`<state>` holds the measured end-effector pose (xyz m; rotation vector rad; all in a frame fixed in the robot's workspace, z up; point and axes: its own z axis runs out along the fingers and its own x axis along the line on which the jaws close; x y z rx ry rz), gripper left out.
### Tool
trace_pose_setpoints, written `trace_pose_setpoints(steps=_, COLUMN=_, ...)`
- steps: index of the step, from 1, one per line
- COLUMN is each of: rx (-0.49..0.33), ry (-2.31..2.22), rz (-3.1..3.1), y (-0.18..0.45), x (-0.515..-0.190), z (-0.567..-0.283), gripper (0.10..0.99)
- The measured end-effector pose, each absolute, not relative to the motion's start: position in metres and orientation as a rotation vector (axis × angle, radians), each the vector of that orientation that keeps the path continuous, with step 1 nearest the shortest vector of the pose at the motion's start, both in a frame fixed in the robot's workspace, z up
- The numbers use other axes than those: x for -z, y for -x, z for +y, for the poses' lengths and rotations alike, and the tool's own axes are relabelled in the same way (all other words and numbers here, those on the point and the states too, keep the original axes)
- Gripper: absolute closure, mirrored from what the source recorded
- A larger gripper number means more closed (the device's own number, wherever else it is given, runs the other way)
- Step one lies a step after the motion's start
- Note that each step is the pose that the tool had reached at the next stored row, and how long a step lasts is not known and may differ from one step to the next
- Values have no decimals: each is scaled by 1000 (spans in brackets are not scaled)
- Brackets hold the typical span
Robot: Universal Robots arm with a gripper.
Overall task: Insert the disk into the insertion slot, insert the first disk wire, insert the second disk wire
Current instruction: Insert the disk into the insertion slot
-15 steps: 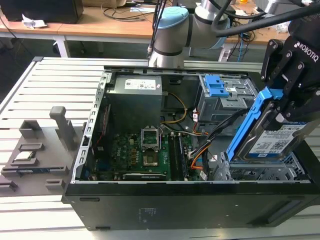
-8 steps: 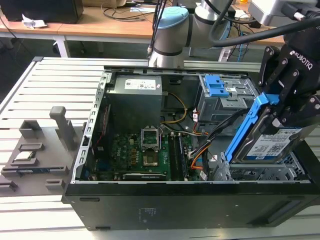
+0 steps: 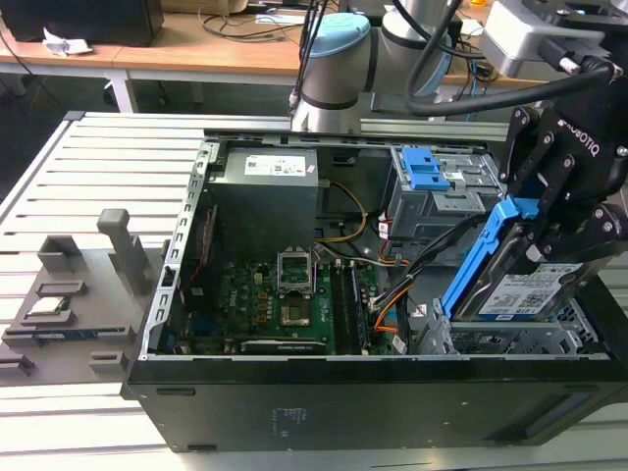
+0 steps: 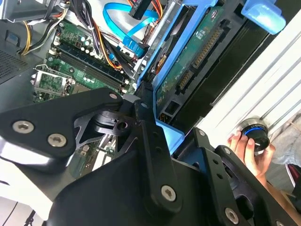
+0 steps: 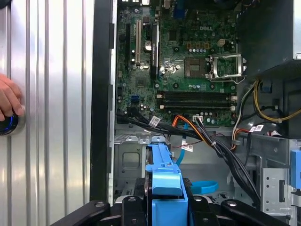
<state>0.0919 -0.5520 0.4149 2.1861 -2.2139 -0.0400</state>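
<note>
My gripper [image 3: 538,228] is shut on the disk [image 3: 525,291], a silver drive with a white label in a bright blue carrier [image 3: 479,263]. The disk hangs tilted, its lower end inside the insertion slot [image 3: 510,340], a perforated silver cage in the open computer case's near corner at the exterior view's right. In the second wrist view the disk's green underside [image 4: 197,52] runs past the black fingers [image 4: 143,110]. In the first wrist view the carrier's blue end [image 5: 165,175] sits over the silver cage [image 5: 134,157]. Loose black, orange and blue wires [image 3: 412,267] [image 5: 200,137] lie beside the slot.
A grey cage with two blue latch tabs [image 3: 432,186] stands behind the slot. The power supply [image 3: 267,191] and motherboard [image 3: 285,294] fill the case's other side. A hand rests on a round button [image 5: 7,117] on the slatted table. A grey fixture [image 3: 69,304] lies beside the case.
</note>
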Motion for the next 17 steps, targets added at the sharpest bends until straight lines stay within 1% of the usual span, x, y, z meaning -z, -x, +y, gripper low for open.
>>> trace_pose_setpoints(steps=14, rx=40, ry=-2186, rz=-2214, y=-92, x=-395, z=-552, gripper=718)
trace_pose_setpoints(steps=17, rx=40, ry=-2186, rz=-2214, y=-92, x=-394, z=-552, gripper=718)
